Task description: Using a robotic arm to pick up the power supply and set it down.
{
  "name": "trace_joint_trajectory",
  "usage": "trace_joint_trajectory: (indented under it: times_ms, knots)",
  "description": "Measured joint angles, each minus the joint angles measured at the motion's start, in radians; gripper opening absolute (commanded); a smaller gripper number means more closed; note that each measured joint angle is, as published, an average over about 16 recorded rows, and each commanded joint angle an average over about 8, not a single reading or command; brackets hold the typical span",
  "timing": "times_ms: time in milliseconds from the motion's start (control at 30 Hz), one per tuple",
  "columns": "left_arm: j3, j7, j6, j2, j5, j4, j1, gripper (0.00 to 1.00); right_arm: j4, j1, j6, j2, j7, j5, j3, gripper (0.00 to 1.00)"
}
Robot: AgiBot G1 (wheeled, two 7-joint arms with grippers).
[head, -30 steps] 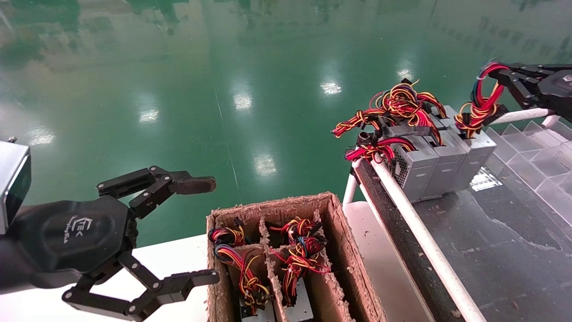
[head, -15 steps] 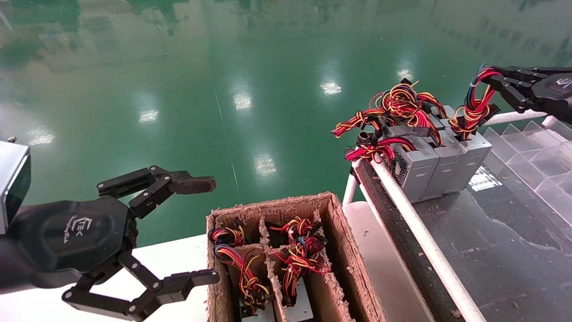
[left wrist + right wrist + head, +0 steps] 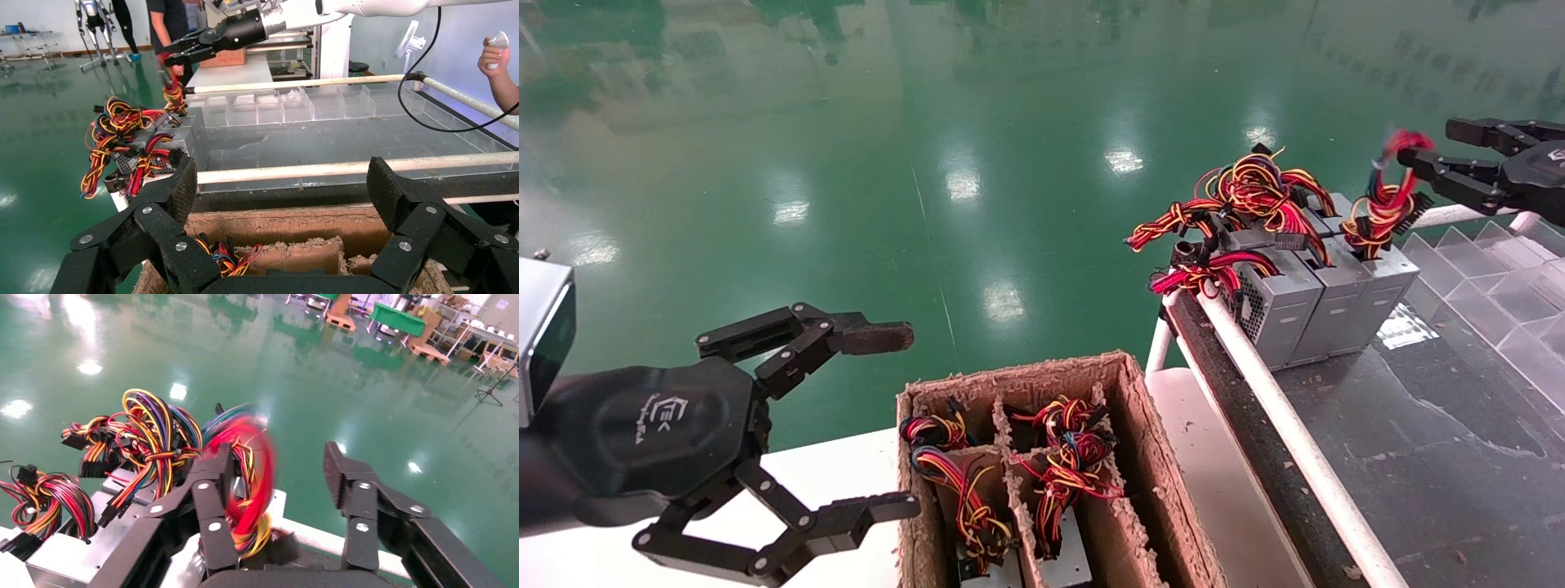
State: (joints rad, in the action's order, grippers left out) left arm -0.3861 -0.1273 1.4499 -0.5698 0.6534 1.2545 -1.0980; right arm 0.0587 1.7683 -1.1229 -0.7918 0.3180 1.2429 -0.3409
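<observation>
risk was snagging: my right gripper (image 3: 1438,151) jaws gaped, the power supply (image 3: 1377,286) wire loop (image 3: 248,471) draped one finger.

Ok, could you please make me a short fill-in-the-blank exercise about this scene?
The right gripper has its jaws ___ beside the red wire loop.
The power supply stands at the end of a row of ___ grey boxes.
The left gripper hovers beside a divided box made of ___.
Missing words: open; three; cardboard.
</observation>
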Motion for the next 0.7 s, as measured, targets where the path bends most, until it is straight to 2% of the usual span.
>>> trace_joint_trajectory:
  times_ms: [167, 433, 700]
  knots:
    - [0.0, 0.0, 0.0, 0.0, 0.0, 0.0, 0.0, 1.0, -0.013, 0.011, -0.012, 0.005, -0.003, 0.0, 0.0, 1.0]
    - [0.0, 0.0, 0.0, 0.0, 0.0, 0.0, 0.0, 1.0, -0.018, 0.022, -0.074, 0.022, -0.021, -0.038, 0.024, 1.0]
    - [0.0, 0.0, 0.0, 0.0, 0.0, 0.0, 0.0, 1.0, 0.052, -0.016, -0.14, 0.042, -0.058, -0.103, 0.052, 1.0]
